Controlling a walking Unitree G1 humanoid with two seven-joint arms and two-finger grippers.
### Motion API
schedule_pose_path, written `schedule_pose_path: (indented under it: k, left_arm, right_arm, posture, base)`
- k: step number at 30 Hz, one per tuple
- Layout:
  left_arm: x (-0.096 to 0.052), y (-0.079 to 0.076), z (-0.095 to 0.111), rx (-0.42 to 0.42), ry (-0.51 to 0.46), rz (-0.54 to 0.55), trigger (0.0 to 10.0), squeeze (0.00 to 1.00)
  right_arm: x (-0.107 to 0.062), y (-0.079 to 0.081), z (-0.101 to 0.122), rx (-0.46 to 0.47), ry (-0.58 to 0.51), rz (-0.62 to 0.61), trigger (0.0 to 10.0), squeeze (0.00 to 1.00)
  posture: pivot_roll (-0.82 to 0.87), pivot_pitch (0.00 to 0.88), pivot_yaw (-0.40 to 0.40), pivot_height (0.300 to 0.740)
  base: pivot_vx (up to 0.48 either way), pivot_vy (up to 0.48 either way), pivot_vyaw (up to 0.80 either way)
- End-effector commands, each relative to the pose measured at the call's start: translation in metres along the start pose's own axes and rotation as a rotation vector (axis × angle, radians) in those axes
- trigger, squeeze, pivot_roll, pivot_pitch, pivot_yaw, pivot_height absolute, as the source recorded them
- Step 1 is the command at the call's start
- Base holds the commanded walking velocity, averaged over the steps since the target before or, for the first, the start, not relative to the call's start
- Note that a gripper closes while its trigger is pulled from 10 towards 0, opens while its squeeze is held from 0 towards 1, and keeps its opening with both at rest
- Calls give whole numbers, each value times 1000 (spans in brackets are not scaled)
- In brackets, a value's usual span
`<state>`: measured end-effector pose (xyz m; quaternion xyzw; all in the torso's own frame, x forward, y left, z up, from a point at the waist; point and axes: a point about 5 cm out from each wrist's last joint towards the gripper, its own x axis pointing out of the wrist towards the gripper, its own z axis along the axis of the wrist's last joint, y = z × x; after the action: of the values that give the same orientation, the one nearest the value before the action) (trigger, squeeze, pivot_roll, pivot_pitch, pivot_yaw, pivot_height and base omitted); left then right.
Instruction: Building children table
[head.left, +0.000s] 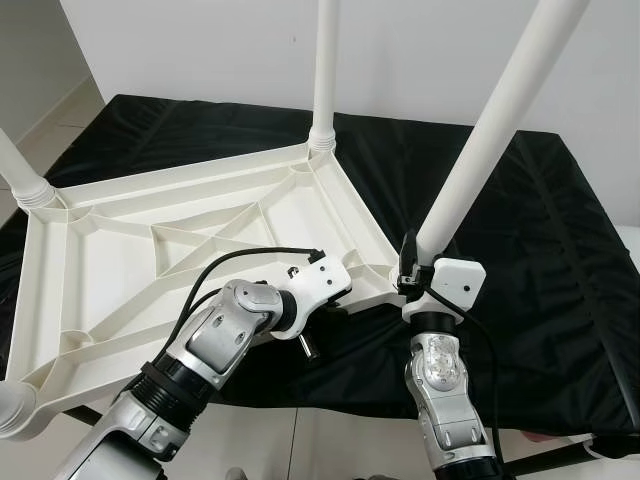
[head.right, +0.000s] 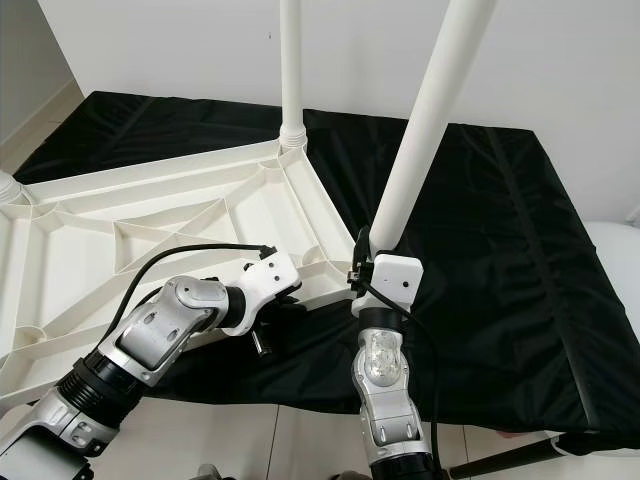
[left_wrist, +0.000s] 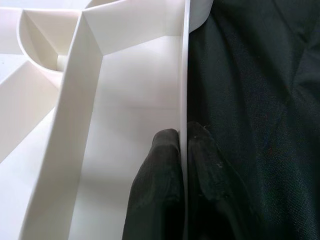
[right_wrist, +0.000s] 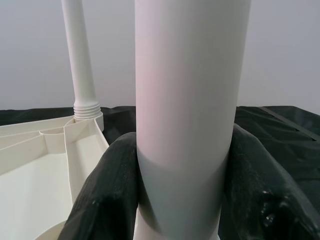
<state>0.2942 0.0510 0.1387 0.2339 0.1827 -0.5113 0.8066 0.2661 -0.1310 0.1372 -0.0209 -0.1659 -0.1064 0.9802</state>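
Tabletop (head.left: 150, 260): white plastic, laid upside down on a black cloth (head.left: 540, 260); ribbed underside is turned upward, with diagonal braces between the rim walls. It occupies the left and middle of the scene, and its near right corner lies just beside the two grippers.

Far leg (head.left: 325, 70): a white tube, stood upright in the socket at the far corner of the tabletop, with a threaded collar seen at its base.

Left leg (head.left: 20, 170): a white tube with a ribbed base, seated at the far left corner; only its lower part is seen.

Near left leg (head.left: 15, 410): a rounded white end at the near left corner is partly seen; it is probably another leg, though the edge of the picture cuts it off.

Held leg (head.left: 490, 130): a thick white tube, tilted to the right as it rises, its lower end set at the near right corner of the tabletop.

Right gripper (right_wrist: 182, 200): closed around the lower part of the held leg, one black finger pressed to each side of the tube.

Left gripper (left_wrist: 184, 165): closed on the thin rim wall (left_wrist: 183, 75) of the tabletop near the same corner, one finger inside the wall and one outside against the cloth.

Cloth: black and creased, spread beneath everything and reaching to the far and right edges of the work surface.

Wall (head.left: 420, 50): plain white, behind the cloth.

Floor (head.left: 330, 440): pale tiles, seen below the near edge.
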Motion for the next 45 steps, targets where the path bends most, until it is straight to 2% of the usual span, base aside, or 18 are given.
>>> schedule_pose_path:
  k: [1, 2, 3, 6, 7, 45]
  left_arm:
    - [-22, 31, -11, -28, 46, 195, 0, 0]
    - [-22, 31, -11, -28, 46, 195, 0, 0]
    - [-22, 31, -10, -28, 46, 196, 0, 0]
    - [-22, 31, -10, -28, 46, 195, 0, 0]
    - [-22, 31, -10, -28, 46, 195, 0, 0]
    - [-22, 32, -8, -33, 36, 204, 0, 0]
  right_arm:
    - [-26, -46, -53, -109, 301, -214, 10000, 459]
    - [-26, -45, -53, -96, 302, -207, 10000, 459]
    - [-26, -44, -53, -87, 302, -202, 10000, 1000]
    - [-26, -44, -52, -101, 296, -202, 10000, 1000]
    - [-25, -44, -52, -115, 292, -204, 10000, 0]
    - [-12, -30, -44, -103, 228, -81, 10000, 0]
  posture:
    - [-62, 70, 31, 740]
    - [-61, 69, 31, 740]
    - [-61, 69, 31, 740]
    - [-61, 66, 31, 740]
    - [-61, 66, 31, 740]
    - [-54, 56, 17, 740]
  base:
    - [0, 0, 0]
    - [0, 0, 0]
    - [0, 0, 0]
    - [0, 0, 0]
    - [0, 0, 0]
    - [0, 0, 0]
